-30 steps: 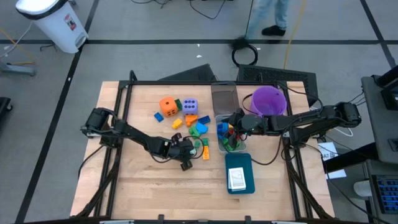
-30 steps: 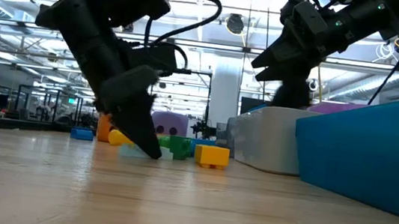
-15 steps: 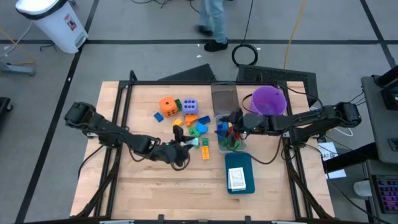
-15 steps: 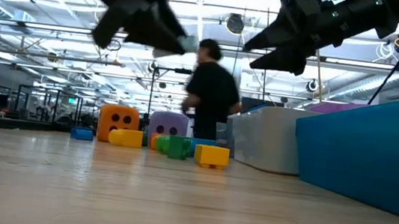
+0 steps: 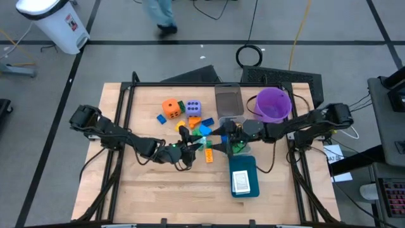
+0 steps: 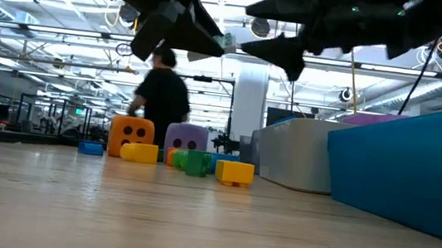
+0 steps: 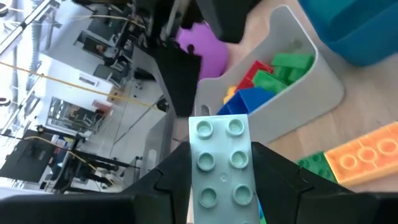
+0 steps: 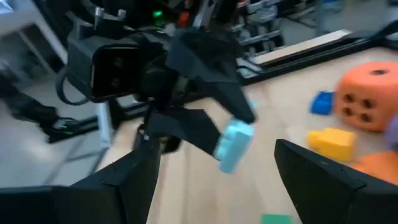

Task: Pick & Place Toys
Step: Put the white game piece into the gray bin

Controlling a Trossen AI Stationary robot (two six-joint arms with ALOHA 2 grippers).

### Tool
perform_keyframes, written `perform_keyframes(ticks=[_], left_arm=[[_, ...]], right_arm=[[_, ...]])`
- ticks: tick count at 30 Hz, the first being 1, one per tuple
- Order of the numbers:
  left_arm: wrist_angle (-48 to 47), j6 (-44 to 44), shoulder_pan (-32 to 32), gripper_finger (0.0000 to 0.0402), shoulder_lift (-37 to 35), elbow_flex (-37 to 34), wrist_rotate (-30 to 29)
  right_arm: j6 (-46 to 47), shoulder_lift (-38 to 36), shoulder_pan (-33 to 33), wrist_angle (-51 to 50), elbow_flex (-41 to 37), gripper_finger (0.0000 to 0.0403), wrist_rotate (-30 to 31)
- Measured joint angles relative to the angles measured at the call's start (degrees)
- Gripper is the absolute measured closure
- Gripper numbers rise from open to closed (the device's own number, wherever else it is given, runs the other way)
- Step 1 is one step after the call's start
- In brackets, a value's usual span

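No writing is readable anywhere. Left gripper (image 7: 224,186) pinches a pale teal block (image 7: 222,171); right gripper (image 8: 214,177) gapes wide, empty, facing it.

A light wooden table (image 5: 145,183) carries everything. Toward its far middle lie an orange die (image 5: 170,106), a lavender die (image 5: 193,107) and loose plastic blocks (image 5: 201,128), with a yellow block (image 6: 235,172) nearest the front. Beside them sit a grey bin (image 5: 228,100), a purple bucket (image 5: 273,103) and a teal tray (image 5: 243,177)
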Motion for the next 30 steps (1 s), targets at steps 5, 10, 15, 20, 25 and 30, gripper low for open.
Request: perform_keyframes(ticks=[5, 10, 15, 20, 25, 30], left_arm=[[0.59, 0.36, 0.0, 0.0247, 0.32, 0.0, -0.34], [2.04, 0.03, -0.09, 0.0258, 0.31, 0.02, -0.25], [1.82, -0.4, -0.07, 0.0246, 0.28, 0.07, -0.15], [1.77, -0.62, -0.07, 0.025, 0.28, 0.07, 0.32], [1.68, -2.15, -0.07, 0.0251, 0.28, 0.07, 0.28], [1.65, -3.88, -0.07, 0.0227, 0.28, 0.07, 0.33]], right_arm=[[3.41, 4.73, -1.25, 5.51, 0.37, 0.011, -0.37], [5.36, 7.69, -2.37, 5.61, 1.61, 0.011, -0.37], [4.93, 10.35, -2.31, 5.73, 4.04, 0.0116, -0.44], [4.89, 11.45, -2.31, 5.77, 5.16, 0.0155, -0.61], [4.91, 11.26, -2.26, 5.89, 5.12, 0.023, -0.84], [4.69, 11.23, -2.3, 5.81, 5.12, 0.0314, -2.66]])
